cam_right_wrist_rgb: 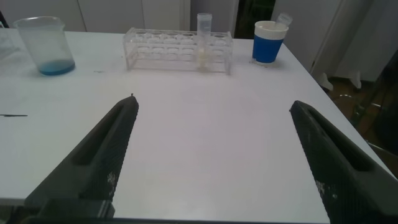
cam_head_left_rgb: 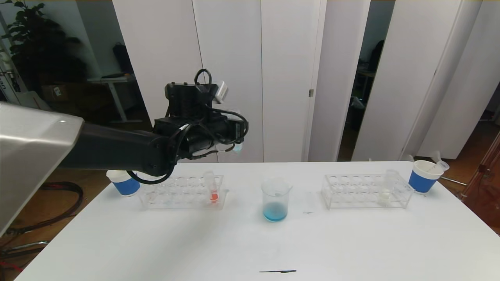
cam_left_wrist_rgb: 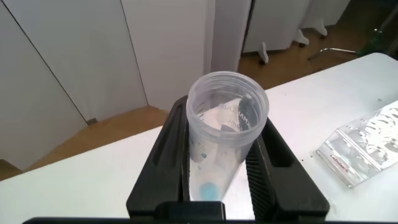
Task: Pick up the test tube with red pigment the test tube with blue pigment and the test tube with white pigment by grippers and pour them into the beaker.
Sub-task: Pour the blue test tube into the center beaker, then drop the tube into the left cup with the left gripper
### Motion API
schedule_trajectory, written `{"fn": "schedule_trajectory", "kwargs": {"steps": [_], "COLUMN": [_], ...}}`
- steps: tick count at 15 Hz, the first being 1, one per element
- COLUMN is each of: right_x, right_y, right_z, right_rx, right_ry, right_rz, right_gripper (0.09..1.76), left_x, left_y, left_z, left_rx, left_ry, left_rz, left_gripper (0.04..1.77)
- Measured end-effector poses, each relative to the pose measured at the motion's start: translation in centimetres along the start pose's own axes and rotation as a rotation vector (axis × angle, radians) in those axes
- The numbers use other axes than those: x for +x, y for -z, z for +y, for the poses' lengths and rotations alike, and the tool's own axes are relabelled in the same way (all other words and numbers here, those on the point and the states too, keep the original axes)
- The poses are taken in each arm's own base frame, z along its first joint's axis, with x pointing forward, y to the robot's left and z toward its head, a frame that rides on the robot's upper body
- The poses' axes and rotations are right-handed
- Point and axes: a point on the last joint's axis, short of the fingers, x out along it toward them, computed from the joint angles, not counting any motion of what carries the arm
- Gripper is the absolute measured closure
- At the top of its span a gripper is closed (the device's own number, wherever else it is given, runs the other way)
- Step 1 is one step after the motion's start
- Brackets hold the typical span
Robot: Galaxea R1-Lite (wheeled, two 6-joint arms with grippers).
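We see the left gripper point(cam_left_wrist_rgb: 217, 180) raised above the left rack point(cam_head_left_rgb: 183, 193), its fingers clamped on the test tube with blue pigment point(cam_left_wrist_rgb: 221, 134), only a blue trace left at its bottom. The beaker point(cam_head_left_rgb: 275, 200) stands mid-table holding blue liquid. The right gripper point(cam_right_wrist_rgb: 217, 155) hovers low with fingers spread wide, the test tube with white pigment point(cam_right_wrist_rgb: 204, 40) well ahead in the right rack point(cam_right_wrist_rgb: 179, 48).

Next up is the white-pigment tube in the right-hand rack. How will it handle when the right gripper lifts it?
The test tube with white pigment looks like thin clear plastic with little liquid, so probably light and rigid. Its smooth round wall may slip between the fingers. It stands upright in the rack, so a straight lift should free it; laid down, it would likely roll.
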Motion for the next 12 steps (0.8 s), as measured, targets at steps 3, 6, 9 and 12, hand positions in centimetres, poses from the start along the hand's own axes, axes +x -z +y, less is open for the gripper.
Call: {"fn": "schedule_trajectory", "kwargs": {"steps": [3, 6, 9, 12], "right_x": [0.0, 0.0, 0.0, 0.0], "right_y": [0.0, 0.0, 0.0, 0.0], "right_z": [0.0, 0.0, 0.0, 0.0], "right_rx": [0.000, 0.000, 0.000, -0.001], "right_ry": [0.000, 0.000, 0.000, 0.000], "right_rz": [0.000, 0.000, 0.000, 0.000], "right_gripper": [0.10, 0.10, 0.10, 0.10], "left_x": [-1.2, -2.0, -2.6, -3.7], "left_y": [-0.5, -1.7, -2.8, -3.5], "left_z": [0.0, 0.4, 3.2, 8.2], "left_rx": [-0.015, -0.015, 0.019, 0.109], "left_ry": [-0.046, -0.143, -0.330, -0.567], "left_rz": [0.010, -0.106, -0.213, -0.301], "left_gripper": [1.22, 1.22, 1.22, 1.22]}}
